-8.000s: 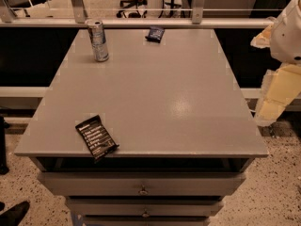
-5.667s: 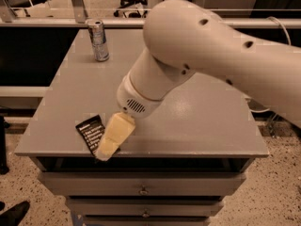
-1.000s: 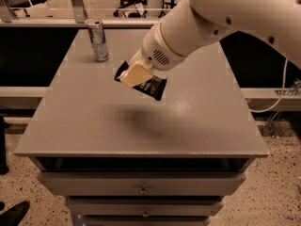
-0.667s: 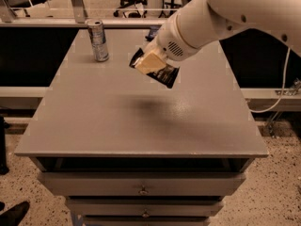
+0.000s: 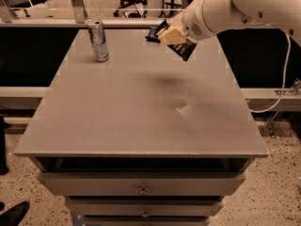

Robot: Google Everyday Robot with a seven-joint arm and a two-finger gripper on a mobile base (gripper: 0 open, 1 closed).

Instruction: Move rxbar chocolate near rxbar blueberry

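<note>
My gripper (image 5: 173,36) hangs above the far right part of the grey table (image 5: 141,102). It is shut on the rxbar chocolate (image 5: 183,49), a black wrapper held tilted in the air, partly hidden by the tan fingers. The rxbar blueberry (image 5: 153,33), a small dark-blue wrapper, lies flat near the table's far edge, just left of the gripper and partly hidden behind it.
A silver drink can (image 5: 98,40) stands upright at the far left of the table. Drawers (image 5: 141,190) sit under the front edge. A metal rail (image 5: 70,22) runs behind the table. A white cable (image 5: 282,79) hangs at the right.
The gripper went to the black bar at the front left, took hold of it and lifted it. It has carried it up and right toward the far edge beside the blue bar.
</note>
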